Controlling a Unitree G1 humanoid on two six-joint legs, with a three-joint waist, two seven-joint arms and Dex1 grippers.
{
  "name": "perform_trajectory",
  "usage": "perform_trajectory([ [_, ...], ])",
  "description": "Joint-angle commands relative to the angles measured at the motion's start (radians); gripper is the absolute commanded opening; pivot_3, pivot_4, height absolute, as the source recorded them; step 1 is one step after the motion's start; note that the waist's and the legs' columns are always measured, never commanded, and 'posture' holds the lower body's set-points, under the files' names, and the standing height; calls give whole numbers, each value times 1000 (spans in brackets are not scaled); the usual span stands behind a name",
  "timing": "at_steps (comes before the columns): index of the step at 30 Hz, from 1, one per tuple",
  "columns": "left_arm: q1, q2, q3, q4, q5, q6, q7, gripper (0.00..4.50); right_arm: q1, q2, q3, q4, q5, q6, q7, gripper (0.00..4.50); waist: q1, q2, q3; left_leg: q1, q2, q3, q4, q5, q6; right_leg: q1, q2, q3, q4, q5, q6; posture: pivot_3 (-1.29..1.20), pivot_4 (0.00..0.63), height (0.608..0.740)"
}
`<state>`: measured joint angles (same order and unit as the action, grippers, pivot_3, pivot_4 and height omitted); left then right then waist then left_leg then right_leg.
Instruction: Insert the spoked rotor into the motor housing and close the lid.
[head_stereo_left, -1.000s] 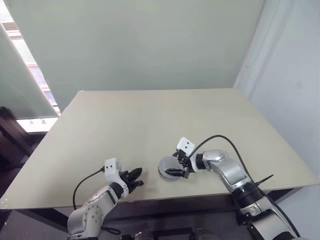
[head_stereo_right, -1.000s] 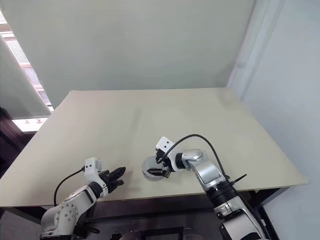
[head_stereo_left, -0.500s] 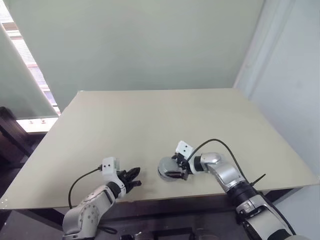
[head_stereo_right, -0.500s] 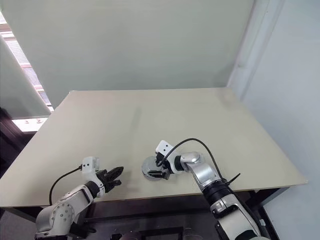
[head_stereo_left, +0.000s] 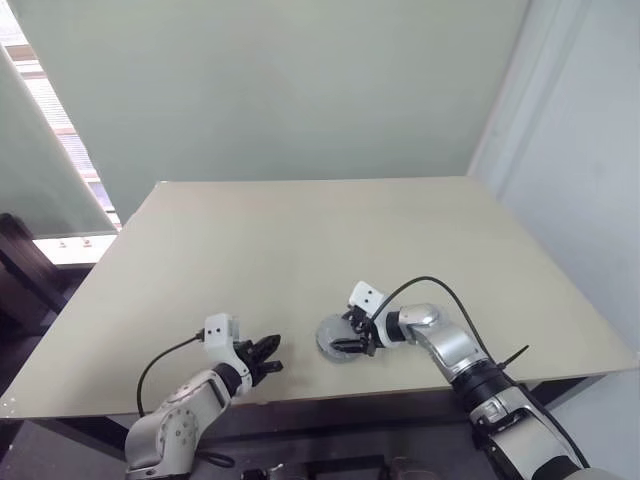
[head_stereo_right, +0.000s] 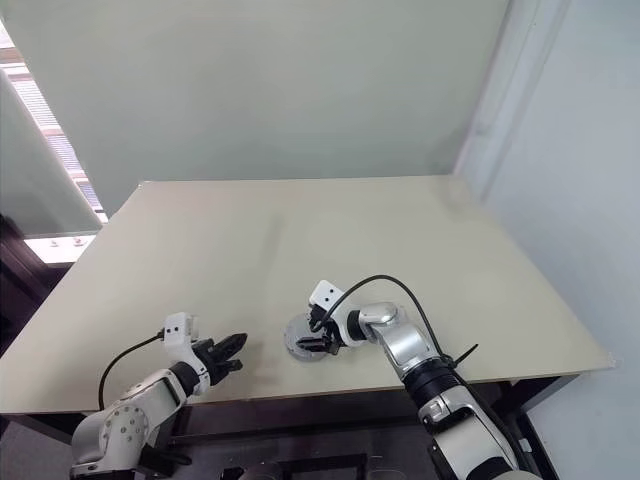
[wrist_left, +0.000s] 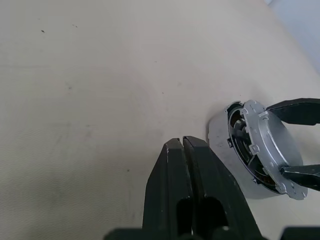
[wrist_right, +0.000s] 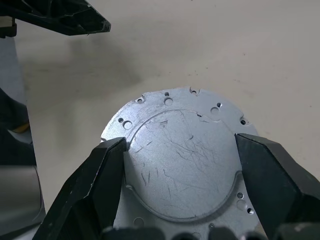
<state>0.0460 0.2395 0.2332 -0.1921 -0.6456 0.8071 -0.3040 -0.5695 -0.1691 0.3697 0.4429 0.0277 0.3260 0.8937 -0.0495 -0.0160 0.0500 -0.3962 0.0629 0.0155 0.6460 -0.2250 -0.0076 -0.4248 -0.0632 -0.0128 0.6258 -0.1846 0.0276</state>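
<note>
my right gripper (wrist_right: 180, 165) has its jaws spread across the lid (wrist_right: 185, 165), one finger at each edge of the scratched silver disc; i can't tell if they bite yet. the lid sits tilted, part-open on the motor housing (wrist_left: 222, 137), near the front edge of the table (head_stereo_left: 300, 250). i'd judge it stiff, smooth metal, slippery at the rim and light, so taking it across its widest part is best. my left gripper (wrist_left: 182, 145) is pressed together, empty, just beside.
</note>
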Motion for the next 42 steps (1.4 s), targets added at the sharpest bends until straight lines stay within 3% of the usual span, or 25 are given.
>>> perform_trajectory([
  [1, -21, -4, -9, -38, -7, -9, -2, 0, -24, 15, -3, -44, -3, 47, -17, 3265, 0, 0, 0, 0, 0, 0, 0, 0, 0, 0, 0, 0, 0, 0, 0, 0, 0, 740],
  [28, -12, -39, -24, -12, 5, -34, -7, 0, -10, 54, 66, -101, -94, 256, -150, 3265, 0, 0, -1, 1, 0, 0, 1, 0, 0, 1, 0, 0, 1, 0, -1, 0, 0, 740],
  [42, -10, -51, -31, -4, 9, -45, -11, 0, -2, 17, 149, -123, -141, 289, -136, 3265, 0, 0, -2, 1, 0, 0, 0, 0, 0, 0, 0, 0, 1, 0, -1, 0, 0, 740],
])
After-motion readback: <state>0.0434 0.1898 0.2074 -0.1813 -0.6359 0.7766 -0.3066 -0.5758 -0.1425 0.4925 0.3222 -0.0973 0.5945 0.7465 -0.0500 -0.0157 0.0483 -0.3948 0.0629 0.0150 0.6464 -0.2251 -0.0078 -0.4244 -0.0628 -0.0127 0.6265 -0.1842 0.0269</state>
